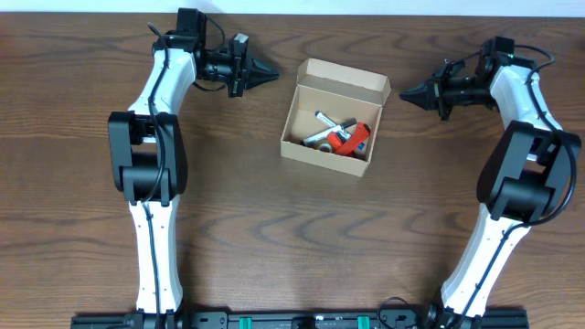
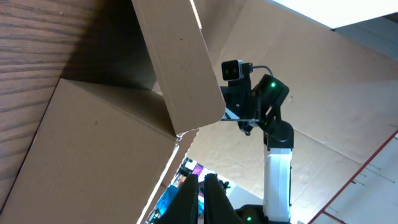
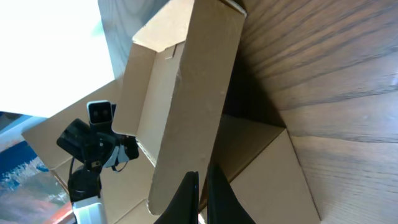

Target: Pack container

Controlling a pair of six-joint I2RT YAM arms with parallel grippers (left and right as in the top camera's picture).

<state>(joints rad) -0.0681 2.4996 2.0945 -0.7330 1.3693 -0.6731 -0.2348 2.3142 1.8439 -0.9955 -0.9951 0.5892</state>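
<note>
The container (image 1: 322,155) is a small tan cardboard box at the table's middle. Its flap lid (image 1: 343,79) stands open at the back. Inside lie markers (image 1: 329,120) and an orange item (image 1: 348,140). My left gripper (image 1: 271,74) is shut and empty, pointing at the box's back left corner, a short gap away. My right gripper (image 1: 407,92) is shut and empty, just right of the box's back right corner. The left wrist view shows the box wall (image 2: 93,149), the flap (image 2: 180,62) and shut fingers (image 2: 202,182). The right wrist view shows the flap (image 3: 193,93) and shut fingers (image 3: 202,179).
The box rests on a brown wooden table (image 1: 274,238). Both arm bases stand at the front edge. In the left wrist view the right arm (image 2: 268,106) shows beyond the box; in the right wrist view the left arm (image 3: 93,143) shows.
</note>
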